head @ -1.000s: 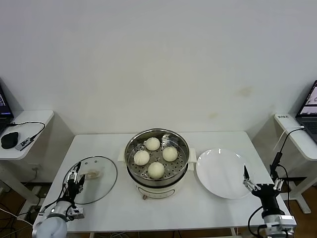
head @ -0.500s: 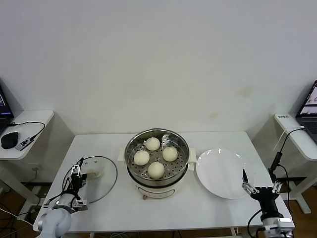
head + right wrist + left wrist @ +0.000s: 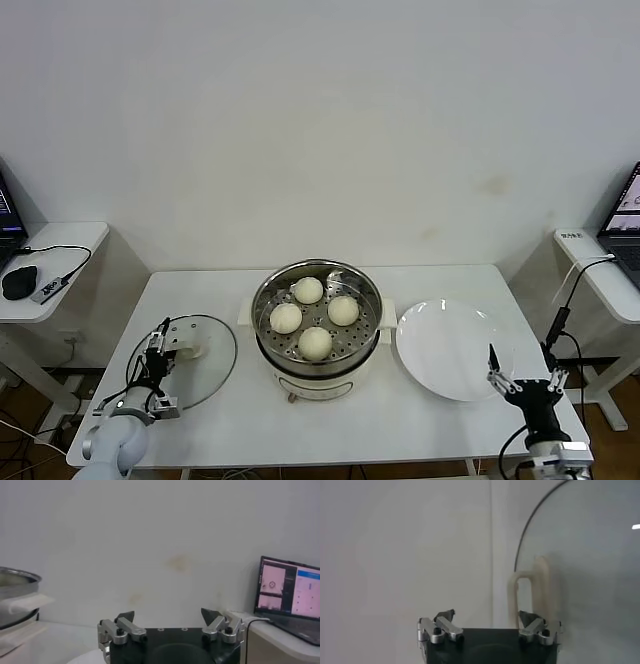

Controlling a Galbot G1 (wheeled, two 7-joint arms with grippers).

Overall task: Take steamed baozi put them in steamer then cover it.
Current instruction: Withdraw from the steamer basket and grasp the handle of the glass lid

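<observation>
1. The left hand [image 3: 157, 352] sits at the lower left of the head view, over the near-left edge of the glass cover [image 3: 196, 368]. Its fingers are spread wide apart and hold nothing.
2. In the left wrist view the left hand [image 3: 487, 622] has its two fingertips well apart. The cover's cream-white bar handle [image 3: 529, 596] stands close ahead of one fingertip [image 3: 527, 617]; no contact shows.
3. The cover lies flat on the white desk [image 3: 200, 420], left of the steamer [image 3: 316, 335] and apart from it.
4. The steamer stands uncovered at the centre of the desk. Four steamed baozi [image 3: 315, 343] rest on its perforated tray, one toward the back, two in the middle and one at the front.
5. A flat white plate [image 3: 450, 350] lies just right of the steamer, close to its side handle.
6. The right hand [image 3: 522, 377] is at the lower right of the head view, just beyond the plate's near-right rim, fingers splayed apart and gripping nothing.
7. The right wrist view shows the right hand [image 3: 169, 620] with its fingertips apart in free air, the steamer's rim [image 3: 17, 580] at the left edge and a laptop [image 3: 290, 597] at the right.
</observation>
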